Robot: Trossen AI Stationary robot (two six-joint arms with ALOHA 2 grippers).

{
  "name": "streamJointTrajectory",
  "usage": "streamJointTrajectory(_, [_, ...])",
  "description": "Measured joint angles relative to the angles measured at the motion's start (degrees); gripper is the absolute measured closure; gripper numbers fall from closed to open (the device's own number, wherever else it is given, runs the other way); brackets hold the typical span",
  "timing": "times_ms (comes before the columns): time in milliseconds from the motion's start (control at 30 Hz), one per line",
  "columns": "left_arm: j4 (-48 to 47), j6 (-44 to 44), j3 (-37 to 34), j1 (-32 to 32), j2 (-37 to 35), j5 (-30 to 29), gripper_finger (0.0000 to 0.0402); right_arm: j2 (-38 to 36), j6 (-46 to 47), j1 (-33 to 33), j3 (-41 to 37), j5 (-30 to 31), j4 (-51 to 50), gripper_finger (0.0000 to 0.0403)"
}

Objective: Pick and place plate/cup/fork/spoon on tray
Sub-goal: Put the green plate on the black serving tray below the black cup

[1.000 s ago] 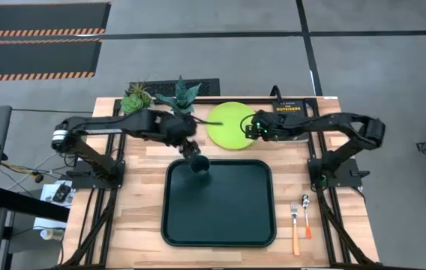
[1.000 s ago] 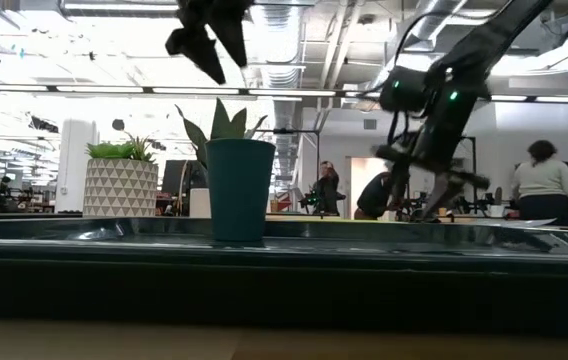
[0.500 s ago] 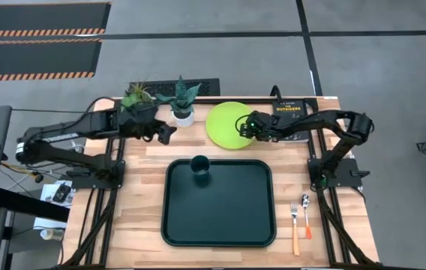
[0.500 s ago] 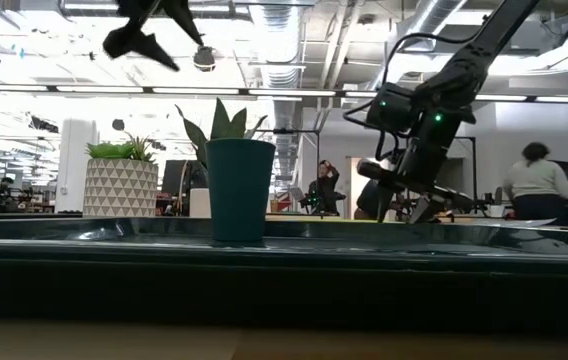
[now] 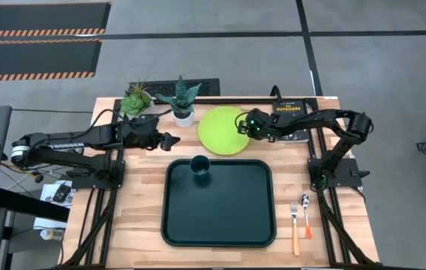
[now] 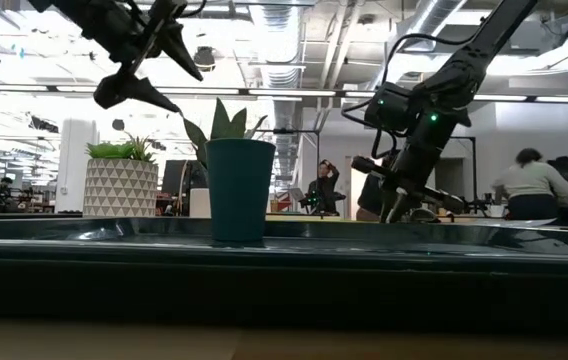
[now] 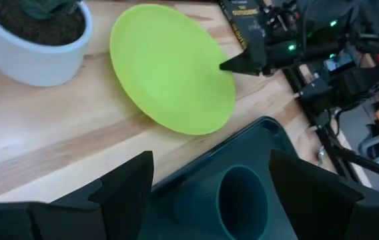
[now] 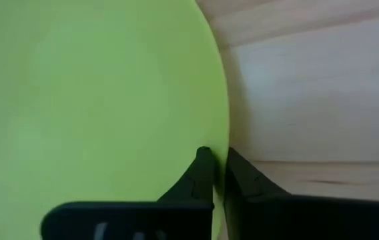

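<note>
From above, the flat round lime-green plate (image 5: 222, 129) lies on the wood just behind the far rim of the large dark green rectangular tray (image 5: 220, 217), and the right gripper (image 5: 245, 125) sits at the plate's right edge, so the tray lies straight toward the near side from that grip. The small dark teal cylindrical cup (image 5: 200, 165) already stands upright inside the tray near its far rim, while the orange-handled fork (image 5: 295, 223) and red-orange-handled spoon (image 5: 306, 215) lie side by side on the table just right of the tray, handles pointing to the near edge. The left gripper (image 5: 169, 138) hovers left of the plate, beyond the tray's far left corner, so the right arm is plainly the nearer one. At table height, the cup (image 6: 239, 190) rises from the tray with the right gripper (image 6: 396, 205) low behind it. The left wrist view shows its own fingers (image 7: 124, 179) spread wide and empty above the cup. The right wrist view shows both fingertips (image 8: 201, 168) pinched together over the plate's rim (image 8: 221, 127).
</note>
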Motion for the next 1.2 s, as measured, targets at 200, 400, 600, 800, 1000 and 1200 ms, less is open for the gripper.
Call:
streamJointTrajectory(200, [0.12,-1.1,-0.03,0.03,0.0,-0.98,0.0118,-2.15,0.03,-0.83,-0.25,0.42,0.46,0.0396])
streamJointTrajectory(400, [2.58,-1.89,-0.03,0.04,0.0,-1.28,0.0118,-7.5,-0.51,-3.43,-0.33,1.24,-0.2,0.0398])
streamJointTrajectory(600, [7.47,-3.25,-0.03,1.17,0.0,-0.71,0.0118,-15.49,-2.77,-4.92,-0.37,1.71,-0.38,0.0398])
streamJointTrajectory(800, [13.64,-3.44,-0.03,3.3,0.0,0.44,0.0118,-23.97,-5.22,-4.25,-0.33,1.8,0.08,0.04])
streamJointTrajectory(1000, [14.4,-3.91,-0.03,5.84,0.0,0.93,0.0118,-30.26,-5.85,-2.26,-0.28,2.05,0.74,0.04])
streamJointTrajectory(1200, [16.57,-5.08,-0.01,7.32,0.02,3.81,0.0118,-36.43,-8.02,1.79,-0.27,2.07,6.24,0.0399])
